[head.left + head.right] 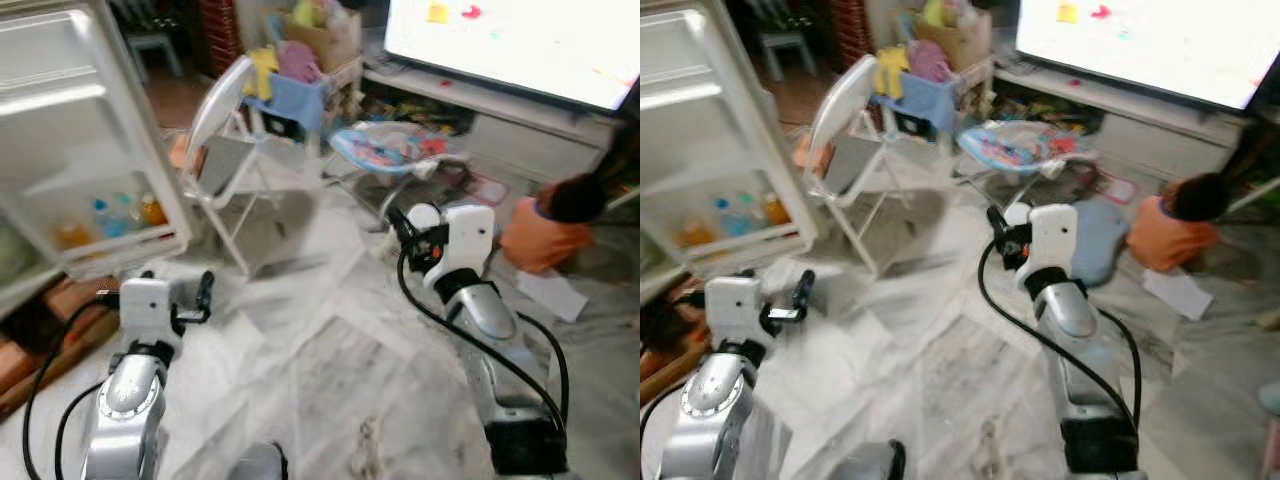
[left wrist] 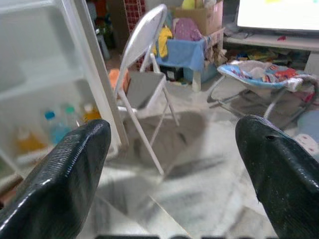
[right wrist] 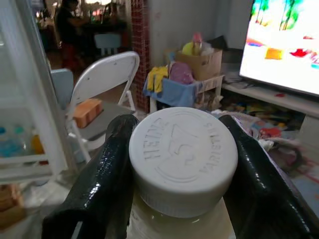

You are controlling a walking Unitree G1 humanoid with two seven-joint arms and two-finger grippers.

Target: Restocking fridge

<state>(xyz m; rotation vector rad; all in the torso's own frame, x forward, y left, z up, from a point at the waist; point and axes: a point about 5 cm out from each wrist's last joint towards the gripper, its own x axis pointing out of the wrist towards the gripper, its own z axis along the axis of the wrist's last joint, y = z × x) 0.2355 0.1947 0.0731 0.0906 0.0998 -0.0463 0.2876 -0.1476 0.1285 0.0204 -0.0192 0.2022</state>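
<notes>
Open marble floor (image 1: 340,350) ahead. Right gripper (image 3: 174,164) clamped on Heinz bottle (image 3: 183,159), centre-right. Left gripper (image 2: 169,159) spread wide, holding nothing. Far left, fridge door (image 1: 80,130) open; folding chair (image 1: 235,165) just beside, baby bouncer (image 1: 390,150) beyond.

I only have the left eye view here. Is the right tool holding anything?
Observer: Yes. The right wrist view shows the right tool shut on a bottle with a white Heinz cap.
Operator: And the left tool?
Observer: The left tool is open, with nothing between its fingers.
Operator: What does the left wrist camera face?
Observer: The white folding chair, beside the open fridge door with bottles on its shelf.
Operator: Anything on the chair?
Observer: An orange block lies on its seat.
</notes>
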